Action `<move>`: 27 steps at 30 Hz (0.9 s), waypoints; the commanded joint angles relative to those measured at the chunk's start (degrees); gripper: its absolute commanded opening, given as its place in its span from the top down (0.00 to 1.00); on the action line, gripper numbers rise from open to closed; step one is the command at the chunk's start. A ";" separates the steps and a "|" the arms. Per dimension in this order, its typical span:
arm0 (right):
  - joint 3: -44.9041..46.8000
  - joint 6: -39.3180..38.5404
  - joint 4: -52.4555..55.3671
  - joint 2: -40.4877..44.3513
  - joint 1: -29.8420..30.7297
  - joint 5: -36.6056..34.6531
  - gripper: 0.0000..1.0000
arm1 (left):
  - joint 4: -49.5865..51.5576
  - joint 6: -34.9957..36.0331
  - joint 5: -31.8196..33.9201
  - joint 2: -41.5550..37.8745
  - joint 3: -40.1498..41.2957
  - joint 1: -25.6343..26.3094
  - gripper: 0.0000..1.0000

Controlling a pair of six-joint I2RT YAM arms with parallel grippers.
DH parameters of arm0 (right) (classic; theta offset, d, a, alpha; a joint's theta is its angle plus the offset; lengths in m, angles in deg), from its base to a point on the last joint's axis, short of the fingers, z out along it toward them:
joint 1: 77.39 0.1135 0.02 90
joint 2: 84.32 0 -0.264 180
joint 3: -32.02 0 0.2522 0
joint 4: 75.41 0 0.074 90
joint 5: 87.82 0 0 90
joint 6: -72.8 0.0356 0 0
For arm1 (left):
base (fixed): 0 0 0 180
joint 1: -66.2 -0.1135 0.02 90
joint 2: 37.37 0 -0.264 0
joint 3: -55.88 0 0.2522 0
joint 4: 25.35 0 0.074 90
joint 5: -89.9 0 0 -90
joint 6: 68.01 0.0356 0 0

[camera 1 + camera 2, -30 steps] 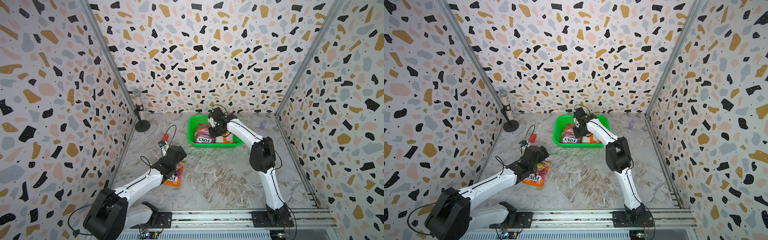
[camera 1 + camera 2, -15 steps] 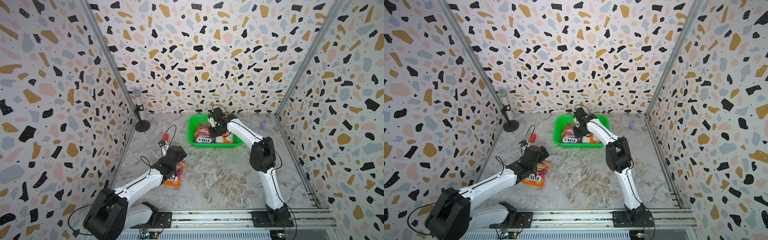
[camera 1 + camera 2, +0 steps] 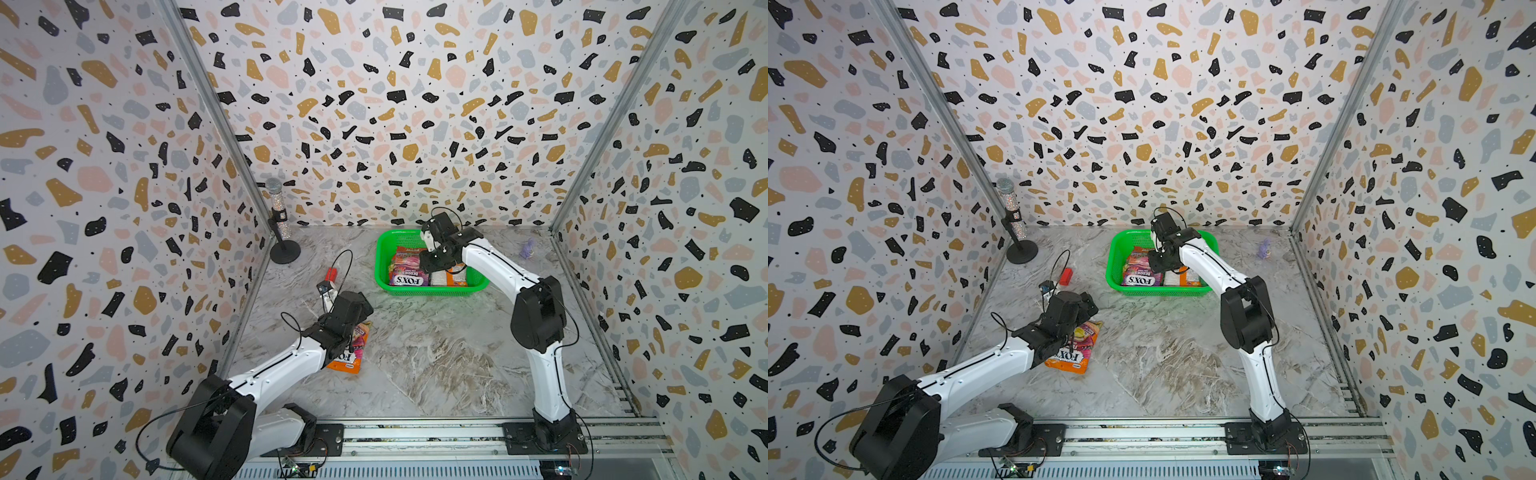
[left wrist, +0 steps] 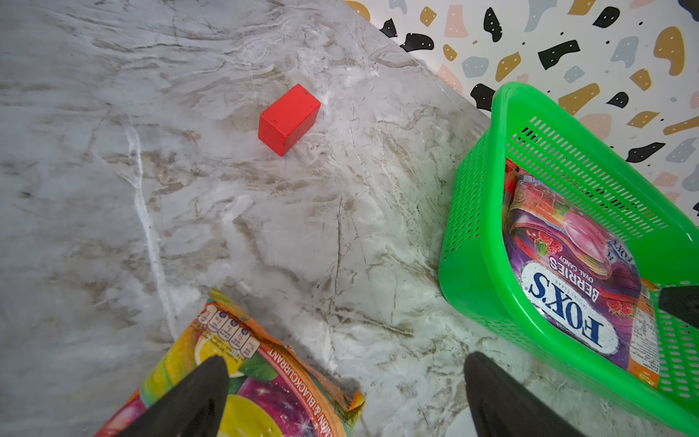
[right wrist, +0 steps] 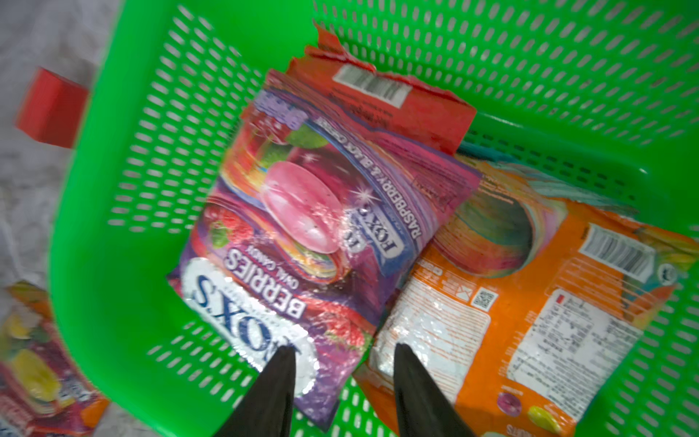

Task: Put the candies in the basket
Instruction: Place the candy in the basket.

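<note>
The green basket (image 3: 384, 266) (image 3: 1115, 266) stands at the back of the table. In it a purple FOX'S candy bag (image 5: 302, 212) (image 3: 405, 272) lies on a red bag (image 5: 397, 98), beside an orange bag (image 5: 529, 302) (image 3: 455, 276). My right gripper (image 5: 344, 348) (image 3: 434, 266) hangs open just above the purple bag's near corner, holding nothing. Another orange candy bag (image 4: 272, 386) (image 3: 353, 353) (image 3: 1077, 349) lies flat on the table at the front left. My left gripper (image 4: 344, 359) (image 3: 349, 336) is wide open over it, one finger above the bag, the other above bare table.
A small red block (image 4: 289, 119) (image 3: 331, 274) sits on the table left of the basket. At the back left corner stands a microphone on a stand (image 3: 279, 220). A small purple object (image 3: 528, 248) lies near the right wall. Patterned walls close three sides.
The right gripper's jaws have come apart over the basket, and the purple bag lies free. The left arm has not visibly moved.
</note>
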 commanded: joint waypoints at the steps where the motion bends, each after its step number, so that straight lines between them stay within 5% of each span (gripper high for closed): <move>1: 1.07 3.47 -8.73 2.45 -0.03 8.27 0.54 | -0.90 0.98 1.34 -1.77 0.77 -0.39 0.00; 14: -6.30 5.03 -1.04 -11.22 -0.08 9.30 0.56 | 3.39 -5.76 13.98 -11.22 5.21 -0.35 0.00; 27: -1.25 7.08 -2.25 2.03 0.14 13.55 0.57 | 3.56 -6.47 14.46 -10.46 5.12 -0.37 0.00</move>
